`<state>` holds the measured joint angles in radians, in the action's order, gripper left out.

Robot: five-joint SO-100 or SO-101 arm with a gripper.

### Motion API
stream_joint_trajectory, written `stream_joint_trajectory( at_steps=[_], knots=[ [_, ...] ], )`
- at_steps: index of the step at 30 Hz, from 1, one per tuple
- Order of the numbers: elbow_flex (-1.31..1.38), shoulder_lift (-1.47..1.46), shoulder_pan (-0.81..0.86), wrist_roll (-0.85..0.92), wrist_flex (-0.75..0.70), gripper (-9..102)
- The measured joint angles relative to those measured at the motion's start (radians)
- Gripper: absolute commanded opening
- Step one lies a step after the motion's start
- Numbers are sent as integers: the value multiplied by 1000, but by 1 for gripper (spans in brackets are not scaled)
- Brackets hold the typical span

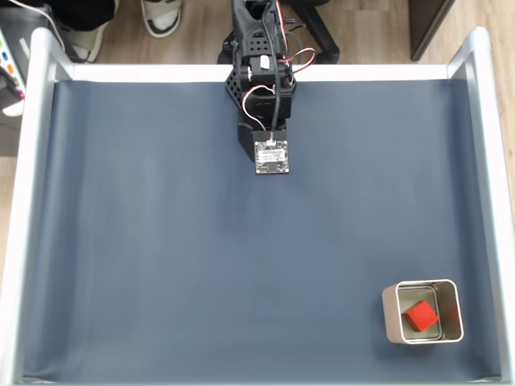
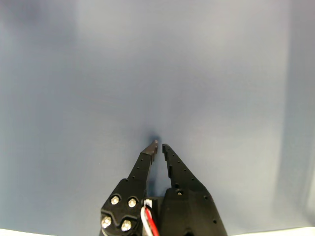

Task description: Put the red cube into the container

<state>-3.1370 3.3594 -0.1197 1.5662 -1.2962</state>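
Small bright red cube [image 1: 420, 315] seen resting inside squarish silver-grey metal tin [image 1: 390, 310] (lower right, fixed view) | black two-finger gripper [image 2: 159, 145] nearly closed, nothing held | task judged complete.

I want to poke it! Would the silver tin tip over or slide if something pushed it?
The container would probably slide, not tip: it looks low and squarish on the smooth blue mat. It seems thin-walled and light, holding just the red cube.
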Motion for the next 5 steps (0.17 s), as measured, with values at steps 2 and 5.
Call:
stream_joint_trajectory(
  at_steps=[2, 5],
  knots=[
    [0, 0, 0, 0, 0, 1],
    [0, 0, 0, 0, 0, 1]
  ],
)
